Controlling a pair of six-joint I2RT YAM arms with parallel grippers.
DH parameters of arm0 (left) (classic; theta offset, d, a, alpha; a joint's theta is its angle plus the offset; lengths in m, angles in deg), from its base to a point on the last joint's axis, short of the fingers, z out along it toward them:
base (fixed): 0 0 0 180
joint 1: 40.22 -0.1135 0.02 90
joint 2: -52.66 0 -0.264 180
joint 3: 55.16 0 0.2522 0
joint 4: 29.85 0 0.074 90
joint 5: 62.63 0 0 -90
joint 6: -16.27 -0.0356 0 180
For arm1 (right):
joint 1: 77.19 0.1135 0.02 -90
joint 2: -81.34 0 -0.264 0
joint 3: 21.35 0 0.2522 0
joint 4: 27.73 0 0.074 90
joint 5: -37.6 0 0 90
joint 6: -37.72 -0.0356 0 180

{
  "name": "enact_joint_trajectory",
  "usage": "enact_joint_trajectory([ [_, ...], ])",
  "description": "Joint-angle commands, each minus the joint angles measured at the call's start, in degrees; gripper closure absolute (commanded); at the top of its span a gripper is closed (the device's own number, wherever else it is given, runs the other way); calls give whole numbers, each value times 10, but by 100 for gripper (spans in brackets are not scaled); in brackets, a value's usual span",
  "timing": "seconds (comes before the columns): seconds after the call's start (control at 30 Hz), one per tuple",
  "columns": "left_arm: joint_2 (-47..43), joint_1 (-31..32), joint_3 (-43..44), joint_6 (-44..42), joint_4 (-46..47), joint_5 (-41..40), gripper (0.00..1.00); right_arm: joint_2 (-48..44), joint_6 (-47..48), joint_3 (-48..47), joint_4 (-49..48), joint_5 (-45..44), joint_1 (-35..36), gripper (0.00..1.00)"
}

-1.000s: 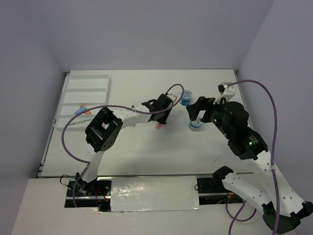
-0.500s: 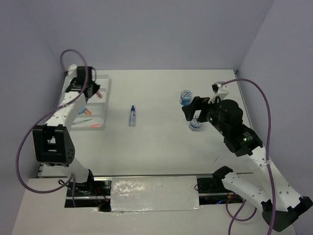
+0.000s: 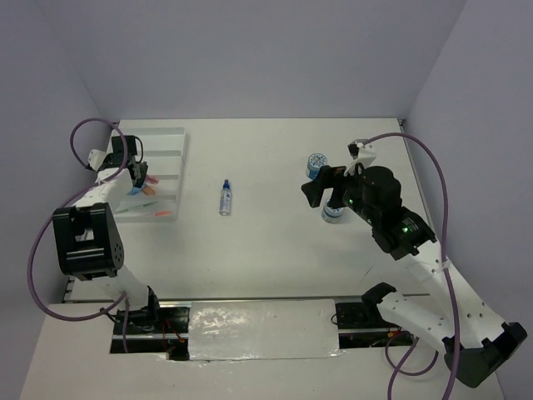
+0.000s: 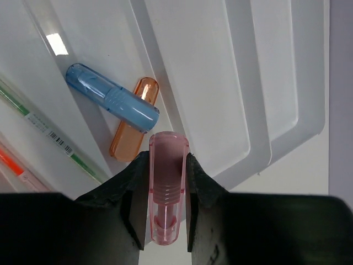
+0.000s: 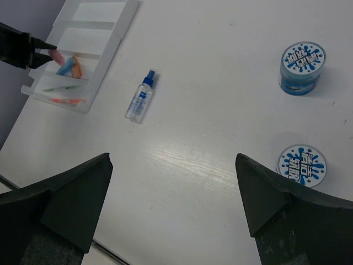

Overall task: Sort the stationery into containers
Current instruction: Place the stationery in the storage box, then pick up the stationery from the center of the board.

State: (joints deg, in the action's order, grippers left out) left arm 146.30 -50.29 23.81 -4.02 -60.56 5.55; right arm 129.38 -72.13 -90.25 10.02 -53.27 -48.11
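Note:
My left gripper (image 4: 167, 159) is shut on a pink piece (image 4: 165, 190) and hangs over the white tray (image 4: 259, 83), (image 3: 166, 137). Below it, a light blue piece (image 4: 112, 104) lies across an orange piece (image 4: 128, 135) in one compartment. The neighbouring compartment holds a thin green pen (image 4: 51, 131). A clear bottle with a blue cap (image 3: 224, 197), (image 5: 140, 99) lies on the table right of the tray. Two blue-and-white tubs, (image 5: 301, 165) stand at the right. My right gripper (image 5: 172, 161), (image 3: 321, 187) hovers open and holds nothing, high between the bottle and the tubs.
An orange-red pen (image 4: 14, 164) lies beside the green pen. The tray's two far compartments (image 5: 96, 14) hold nothing that I can see. A purple wall runs close behind the tray on the left. Bare white table (image 3: 266, 250) stretches in front of the bottle.
My left arm has swung from the middle of the table to the tray, carrying the pink piece. The bottle it covered now shows. My right gripper has drifted slightly left.

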Motion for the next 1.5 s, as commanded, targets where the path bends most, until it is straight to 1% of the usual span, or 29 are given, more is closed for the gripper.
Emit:
enact_joint_trajectory([
  [0.0,30,-7,23,31,31,-1,87,8,5,5,-32,6,-1,0],
  [0.07,40,-8,26,34,33,3,85,12,6,4,-33,19,-1,0],
  [0.17,53,-9,19,42,42,5,80,17,10,3,-34,19,-1,0],
  [0.2,55,-9,18,42,49,12,73,18,10,3,-34,19,-2,0],
  [0.23,60,-9,18,42,53,12,69,19,10,2,-35,19,-2,0],
  [0.27,65,-9,23,43,47,12,53,22,12,0,-33,21,-1,0],
  [0.3,65,-10,23,43,46,12,53,22,12,0,-33,21,-1,0],
  [0.33,64,-9,24,42,45,13,45,23,12,0,-33,22,-1,0],
  [0.37,60,-9,23,41,44,11,32,24,12,0,-33,22,-1,0],
  [0.43,54,-10,19,43,40,7,21,25,13,-1,-35,22,-2,0],
  [0.47,47,-10,17,43,37,6,19,26,12,-2,-36,24,-1,0],
  [0.53,37,-10,11,41,38,1,16,28,11,-5,-37,26,-1,0],
  [0.67,-2,-9,8,25,39,4,16,32,8,-6,-41,31,-1,0],
  [0.73,-22,-7,3,9,43,22,17,39,5,-6,-44,34,-1,0],
  [0.83,-57,29,13,-82,82,64,17,51,-4,-3,-52,42,0,0],
  [0.87,-65,47,26,-125,76,58,16,52,-5,-2,-55,44,-1,0],
  [0.9,-64,92,59,-146,44,51,13,56,-8,-1,-61,45,-1,0],
  [0.93,-61,124,77,-170,29,47,12,58,-11,-1,-62,44,-1,0],
  [0.97,-50,150,97,-204,6,29,10,58,-16,-4,-62,43,-2,0],
  [1.0,-42,199,125,-223,-10,32,8,58,-18,-6,-59,41,-1,0],
  [1.07,-13,245,148,-262,-43,38,6,56,-19,-9,-55,41,0,0],
  [1.1,-1,285,166,-273,-56,42,6,51,-19,-9,-54,40,0,0],
  [1.2,53,339,194,-302,-116,43,5,42,-14,-9,-43,37,0,0],
  [1.3,108,362,219,-322,-172,43,4,36,-9,-4,-37,33,0,0],
  [1.37,125,366,217,-323,-188,30,4,36,-8,-2,-34,35,1,0],
  [1.47,143,367,210,-320,-200,36,7,35,-11,2,-42,42,0,0],
])
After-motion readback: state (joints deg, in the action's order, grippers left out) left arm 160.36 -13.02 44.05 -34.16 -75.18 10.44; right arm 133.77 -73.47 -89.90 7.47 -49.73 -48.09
